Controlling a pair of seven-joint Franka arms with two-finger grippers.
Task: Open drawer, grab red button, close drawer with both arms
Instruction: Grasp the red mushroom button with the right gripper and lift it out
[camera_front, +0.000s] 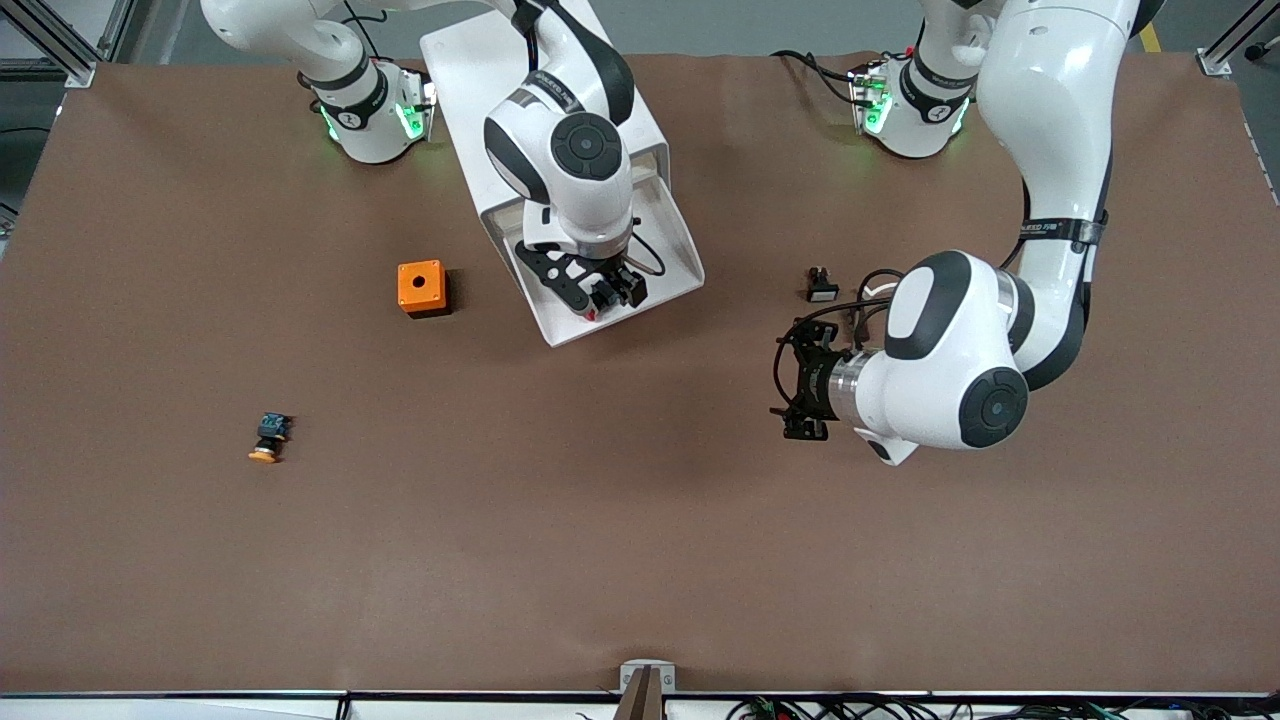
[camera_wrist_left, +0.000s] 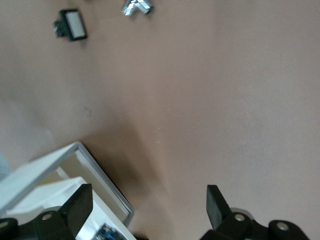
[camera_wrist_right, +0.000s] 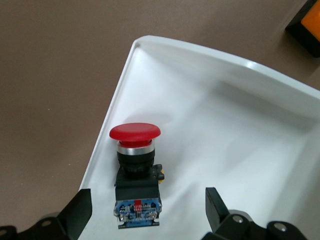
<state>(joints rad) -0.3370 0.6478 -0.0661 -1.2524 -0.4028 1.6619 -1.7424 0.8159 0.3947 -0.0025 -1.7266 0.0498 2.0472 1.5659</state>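
Note:
The white drawer (camera_front: 672, 232) stands pulled open toward the front camera. Inside it, near a front corner, lies the button (camera_wrist_right: 135, 165) on its side, with a red cap, black body and blue rear. My right gripper (camera_wrist_right: 147, 200) is open just above it, a finger on each side of the blue rear, touching nothing. The same right gripper (camera_front: 600, 298) hangs over the drawer's front part. My left gripper (camera_front: 782, 378) is open and empty over bare table beside the drawer, toward the left arm's end. The drawer's corner (camera_wrist_left: 95, 170) shows by my left gripper (camera_wrist_left: 149, 197).
An orange box (camera_front: 421, 288) with a round hole sits beside the drawer toward the right arm's end. A yellow-capped button (camera_front: 268, 438) lies nearer the front camera. A small black switch (camera_front: 822, 286) with a white face (camera_wrist_left: 72, 25) and a metal bracket (camera_wrist_left: 136, 6) lie near the left arm.

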